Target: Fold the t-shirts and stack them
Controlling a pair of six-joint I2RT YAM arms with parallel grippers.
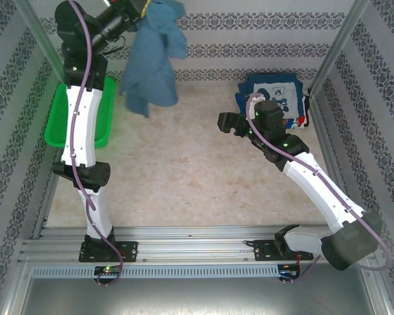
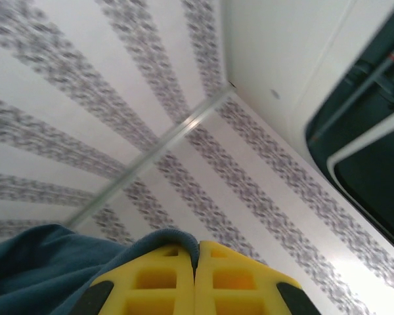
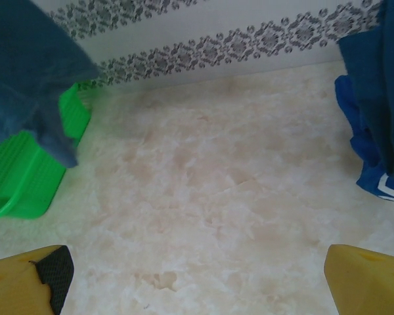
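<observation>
Top external view. Right gripper (image 1: 224, 123): well above mid-table, fingers spread wide, empty. Left gripper (image 2: 196, 256): raised at far left, fingers pinched shut on slate-blue t-shirt (image 1: 152, 59), which hangs bunched, clear of the table. Judged best: catch a dangling hem with the empty fingers, then lower so the cloth spreads flat. Green basket (image 1: 107, 118): left side. Navy t-shirts (image 1: 282, 98): piled far right. Table (image 1: 184, 170): beige, marbled. Walls (image 1: 249, 49): striped pattern.

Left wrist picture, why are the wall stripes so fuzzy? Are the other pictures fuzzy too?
Left wrist view: the striped wall is smeared and out of focus, while the left tool pinching the blue t-shirt looks sharper; right wrist view: the table is fairly clear, the cloth nearest the lens soft; top external view: even light, crisp.
</observation>
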